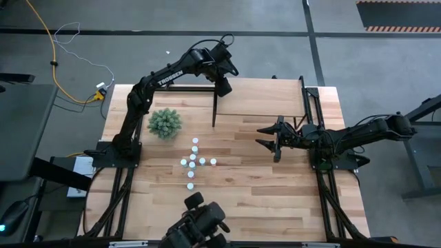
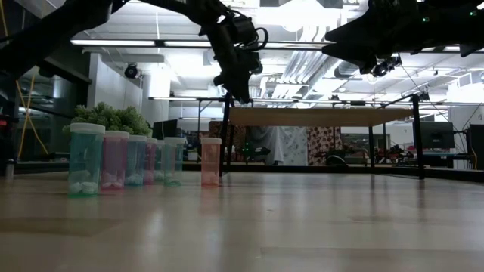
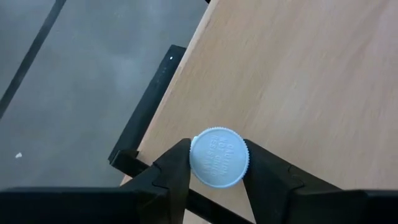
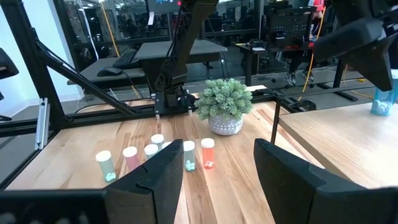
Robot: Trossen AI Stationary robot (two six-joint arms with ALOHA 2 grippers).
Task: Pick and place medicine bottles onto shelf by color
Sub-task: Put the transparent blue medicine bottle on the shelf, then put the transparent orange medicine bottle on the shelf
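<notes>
The striped wooden table (image 1: 275, 200) fills the scene, with the light-wood shelf (image 1: 262, 96) standing on thin black supports along its far edge, right of centre. The left arm (image 1: 162, 79) reaches from its base at the table's left side up and over to the shelf's left end. The right arm (image 1: 358, 134) stretches in from the right side and hangs above the table just near of the shelf.

A bushy green plant (image 1: 165, 122) in a pale pot sits on the table's left part, near the left arm's base.

The left gripper (image 3: 217, 171) is over the left end of the shelf, just inside its edge. Its two dark fingers (image 3: 171, 171) pinch a white-capped bottle (image 3: 218, 157) between them, both pressing against the cap's sides; the bottle's body is hidden beneath the cap. In the right wrist view a bluish bottle (image 4: 382, 99) shows at that end of the shelf, under the left gripper.

The right gripper (image 1: 265, 136) waits in the air with its fingers spread apart and nothing between them.

The remaining medicine bottles (image 1: 195, 162) stand upright in a loose cluster on the table, just right of and nearer than the plant, well apart from the shelf. From the low view they show teal, pink and bluish bodies, with one orange-pink bottle (image 2: 210, 161) standing at the right end of the group.
</notes>
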